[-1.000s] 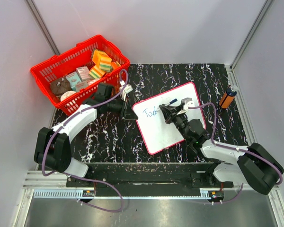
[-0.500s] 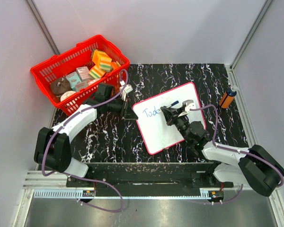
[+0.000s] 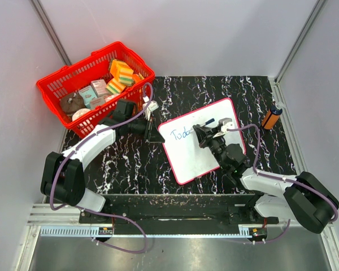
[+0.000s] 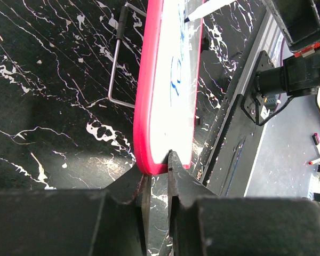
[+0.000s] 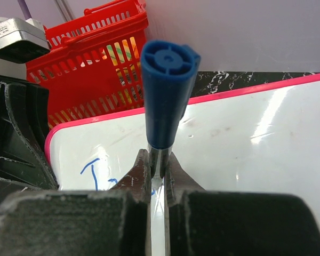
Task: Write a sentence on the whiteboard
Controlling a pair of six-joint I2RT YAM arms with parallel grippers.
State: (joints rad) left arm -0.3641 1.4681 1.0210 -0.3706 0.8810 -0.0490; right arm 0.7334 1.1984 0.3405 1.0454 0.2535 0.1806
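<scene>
Far left, I see the red basket [image 3: 73,64]. My left claw [image 4: 158,164] is pinched nearly closed on the pink edge of the whiteboard [image 3: 200,161], which is held up and slanted over the middle of the black table [image 3: 130,164]. The blue writing [image 3: 179,134] near its upper left reads "Toda". My right claw [image 5: 158,172] is clamped tight on the blue marker [image 5: 167,90], tip down at the board.

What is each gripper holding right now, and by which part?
Right gripper clamps the marker by its barrel, just below the blue end; left gripper pinches the whiteboard by its pink rim.
</scene>
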